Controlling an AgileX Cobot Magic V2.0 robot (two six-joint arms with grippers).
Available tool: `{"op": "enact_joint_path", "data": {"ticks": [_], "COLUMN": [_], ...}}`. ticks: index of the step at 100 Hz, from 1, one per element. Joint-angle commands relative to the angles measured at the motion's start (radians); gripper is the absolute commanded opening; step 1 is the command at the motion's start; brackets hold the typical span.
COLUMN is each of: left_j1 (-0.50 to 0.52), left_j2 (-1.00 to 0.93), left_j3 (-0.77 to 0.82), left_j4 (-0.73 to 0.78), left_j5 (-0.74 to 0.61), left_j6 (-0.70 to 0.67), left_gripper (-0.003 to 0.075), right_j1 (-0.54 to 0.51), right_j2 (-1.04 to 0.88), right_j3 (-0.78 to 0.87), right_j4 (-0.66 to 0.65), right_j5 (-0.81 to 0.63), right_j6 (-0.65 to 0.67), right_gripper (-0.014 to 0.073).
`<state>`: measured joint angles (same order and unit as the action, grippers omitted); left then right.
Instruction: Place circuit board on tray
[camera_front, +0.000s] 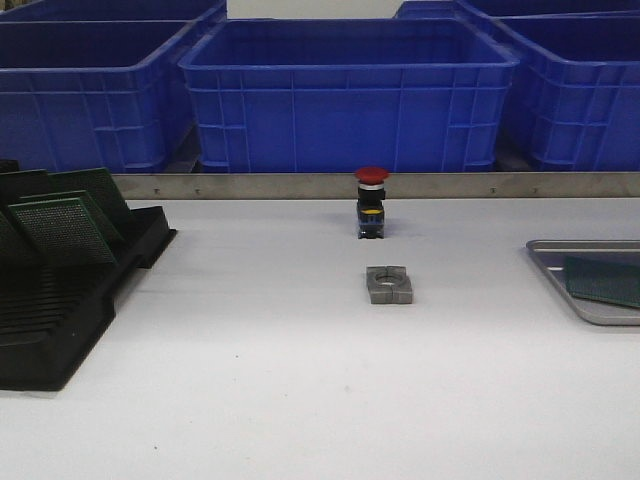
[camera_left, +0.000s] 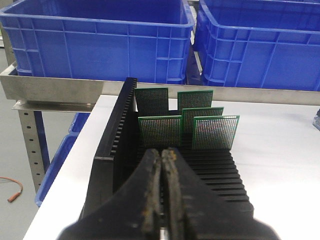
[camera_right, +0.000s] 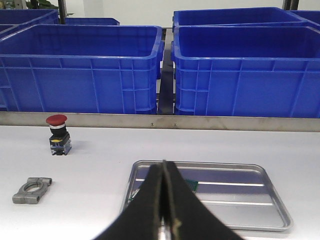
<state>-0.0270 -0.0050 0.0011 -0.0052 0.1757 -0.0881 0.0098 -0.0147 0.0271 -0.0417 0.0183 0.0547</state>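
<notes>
The left pincer is clenched with its fingers pressed together and grasps nothing. It is held level, short of the near end of the black rack, pointing across the slots. Five green circuit boards stand upright in the rack beyond the fingertips, two toward its far end and three nearer.

The right pincer is likewise clenched and empty. It is held level, short of the near rim of the tray. One circuit board lies flat in the tray; the right wrist view shows only a green corner of it beside the fingers.

Relative to the rack, the tray lies well apart at the opposite end of the desk. Between them stand a red-capped push button and a grey metal clamp block, neither touching the other.

Judged status: one board is delivered. If further boards are required, the rack holds five, and the left pincer is not yet positioned for the next pickup and has not released its fingers.
</notes>
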Motion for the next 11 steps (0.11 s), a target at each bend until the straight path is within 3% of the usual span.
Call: {"op": "enact_joint_path", "data": {"ticks": [1,11], "left_j1": [0.003,0.003], "left_j2": [-0.031,-0.031], "left_j3": [0.047,0.047], "left_j4": [-0.009,-0.009], "left_j5": [-0.074,-0.074], "left_j6": [0.003,0.003], "left_gripper": [-0.0020,-0.0020], "right_j1": [-0.004,-0.004], "right_j2": [-0.022,-0.022], "right_j3": [-0.011,-0.011], "right_j4": [-0.013,-0.013], "right_j5": [-0.076,-0.076], "right_j6": [-0.001,-0.001], "right_gripper": [-0.0060,-0.0060]}}
